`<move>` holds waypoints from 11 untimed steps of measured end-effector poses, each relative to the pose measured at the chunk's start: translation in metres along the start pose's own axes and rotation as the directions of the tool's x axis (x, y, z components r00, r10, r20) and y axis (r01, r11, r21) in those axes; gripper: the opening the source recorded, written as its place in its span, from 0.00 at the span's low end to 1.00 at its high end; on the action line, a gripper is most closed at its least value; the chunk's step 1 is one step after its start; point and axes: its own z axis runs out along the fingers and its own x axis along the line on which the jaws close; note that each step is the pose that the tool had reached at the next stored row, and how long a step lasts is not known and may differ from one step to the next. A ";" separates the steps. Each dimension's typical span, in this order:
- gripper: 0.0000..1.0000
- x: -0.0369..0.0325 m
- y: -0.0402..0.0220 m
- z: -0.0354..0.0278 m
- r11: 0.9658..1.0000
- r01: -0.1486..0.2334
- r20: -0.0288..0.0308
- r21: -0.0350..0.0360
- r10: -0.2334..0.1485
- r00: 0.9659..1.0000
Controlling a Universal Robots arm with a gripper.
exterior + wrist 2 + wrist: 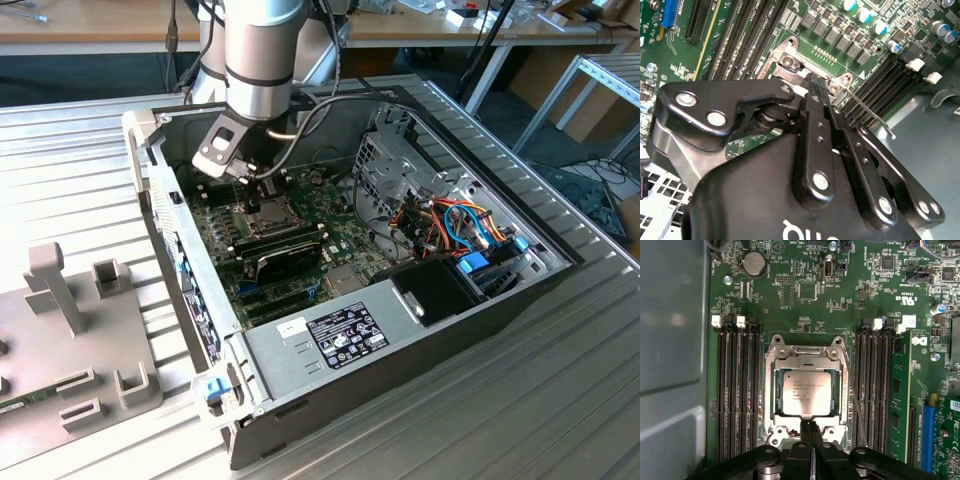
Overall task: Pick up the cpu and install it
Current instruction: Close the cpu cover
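Gripper [808,426], fingers pressed together, poised at the edge of the metal socket frame [775,385]; just beyond, the cpu [806,393] lies flat inside the socket, small print on its grey lid; black memory slots [737,390] flank it; farther off, a coin battery [754,263] on the green motherboard [850,295].

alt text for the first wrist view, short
The silver cpu lies in the metal socket frame at the middle of a green motherboard, black memory slots on both sides. The gripper, jaws together, has its tip at the frame's edge.
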 end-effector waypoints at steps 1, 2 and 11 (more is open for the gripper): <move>0.11 0.0000 -0.0003 0.0008 1.000 0.000 0.000 0.000 0.000 1.000; 0.11 0.0001 -0.0007 0.0015 1.000 0.000 0.000 0.000 0.000 1.000; 0.11 0.0001 -0.0015 0.0031 1.000 -0.005 0.000 0.000 0.005 1.000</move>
